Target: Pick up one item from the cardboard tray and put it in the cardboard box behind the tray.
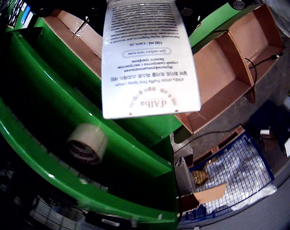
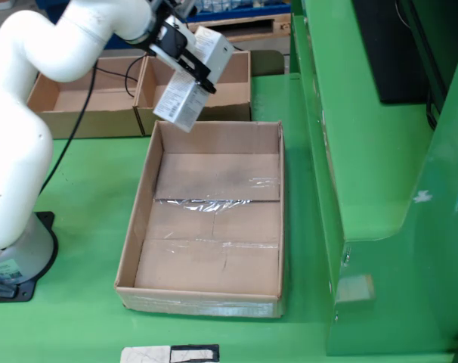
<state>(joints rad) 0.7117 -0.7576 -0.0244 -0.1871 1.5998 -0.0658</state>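
the white printed carton (image 1: pixel 147 57) fills the upper middle of the wrist view, held in the jaws, hanging below them over the cardboard tray's (image 2: pixel 138 227) far edge.

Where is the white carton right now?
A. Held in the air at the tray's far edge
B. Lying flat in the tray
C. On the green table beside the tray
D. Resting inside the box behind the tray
A: in the fixed view the carton hangs from the gripper above the far edge of the tray, not yet down in the box behind it.
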